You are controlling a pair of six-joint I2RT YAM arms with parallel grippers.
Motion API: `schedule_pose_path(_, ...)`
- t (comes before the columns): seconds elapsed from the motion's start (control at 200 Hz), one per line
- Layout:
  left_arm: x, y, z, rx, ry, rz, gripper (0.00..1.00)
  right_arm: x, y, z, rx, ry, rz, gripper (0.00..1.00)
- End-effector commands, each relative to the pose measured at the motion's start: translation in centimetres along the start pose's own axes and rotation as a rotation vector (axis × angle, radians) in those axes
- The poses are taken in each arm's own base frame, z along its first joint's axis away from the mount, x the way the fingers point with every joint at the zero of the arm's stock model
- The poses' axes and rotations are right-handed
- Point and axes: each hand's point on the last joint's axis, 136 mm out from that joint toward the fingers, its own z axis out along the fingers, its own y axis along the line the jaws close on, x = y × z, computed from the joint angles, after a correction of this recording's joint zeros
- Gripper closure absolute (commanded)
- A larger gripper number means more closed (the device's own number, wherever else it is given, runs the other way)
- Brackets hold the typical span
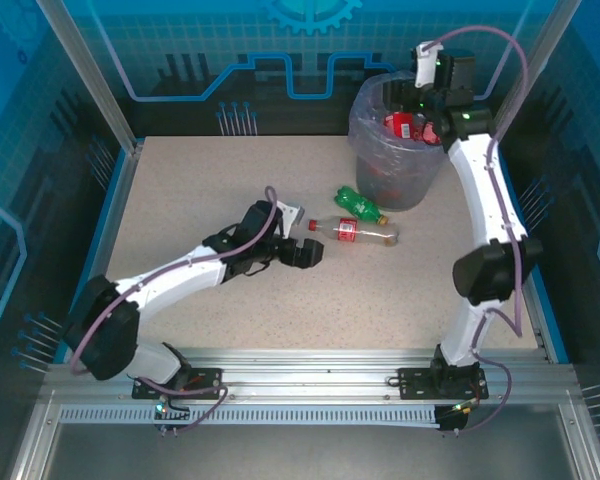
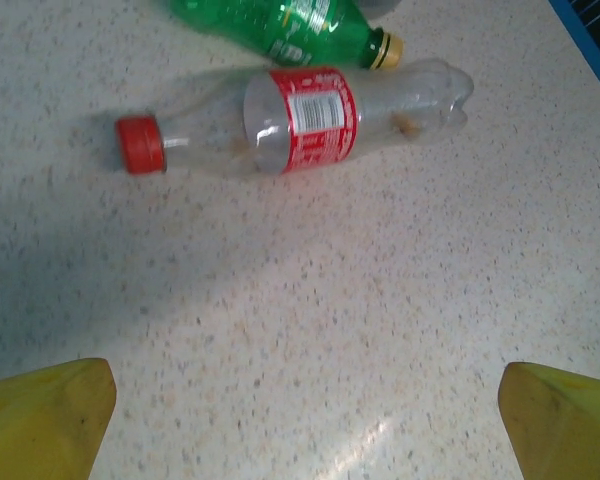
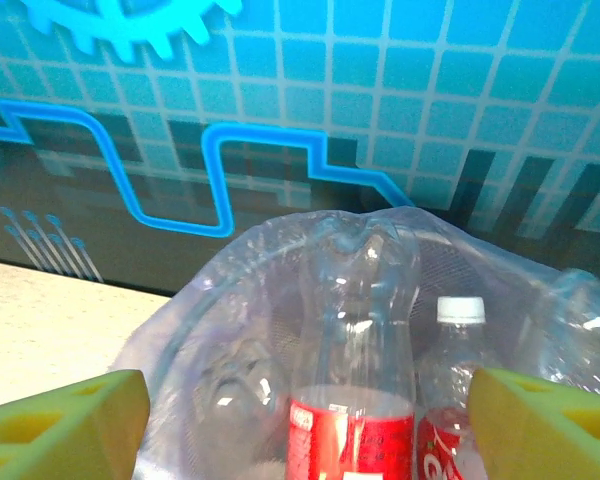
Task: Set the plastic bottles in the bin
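Closer, left gripper (image 2: 305,400) gapes before red-capped bottle (image 2: 300,120); right gripper (image 3: 305,400) gapes at bin (image 3: 195,310).

green bottle (image 1: 358,203), red-labelled clear bottle (image 1: 352,231), lavender-bagged bin (image 1: 373,152), speckled beige table (image 1: 210,190)

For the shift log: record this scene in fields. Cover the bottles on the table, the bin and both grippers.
loose bottles: two lying close together on the table, a red-labelled bottle and a green bottle
bin: far right of the table, bag-lined
binned bottles: several, red labels showing
left gripper: open, low over the table, facing the red-labelled bottle
right gripper: open, above the bin
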Motion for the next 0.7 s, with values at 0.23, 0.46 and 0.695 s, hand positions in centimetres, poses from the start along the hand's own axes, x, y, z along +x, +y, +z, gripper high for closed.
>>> schedule_pose_path(0.23, -4.4, 0.5, 4.5, -0.014, 0.058, 0.17, 0.01, 6.5, 2.3, -7.7, -0.108, 0.044, 0.103, 0.15)
schedule_pose_path(0.46, -5.4, 0.2, 8.4, 0.073, 0.094, 0.424, 0.01, 12.8, 3.0, -11.8, -0.152, 0.11, 0.199, 0.15)
schedule_pose_path(0.695, -6.0, -0.1, 12.2, 0.161, 0.14, 0.462, 0.01, 17.3, 1.4, -15.6, -0.075, 0.164, 0.242, 0.15)
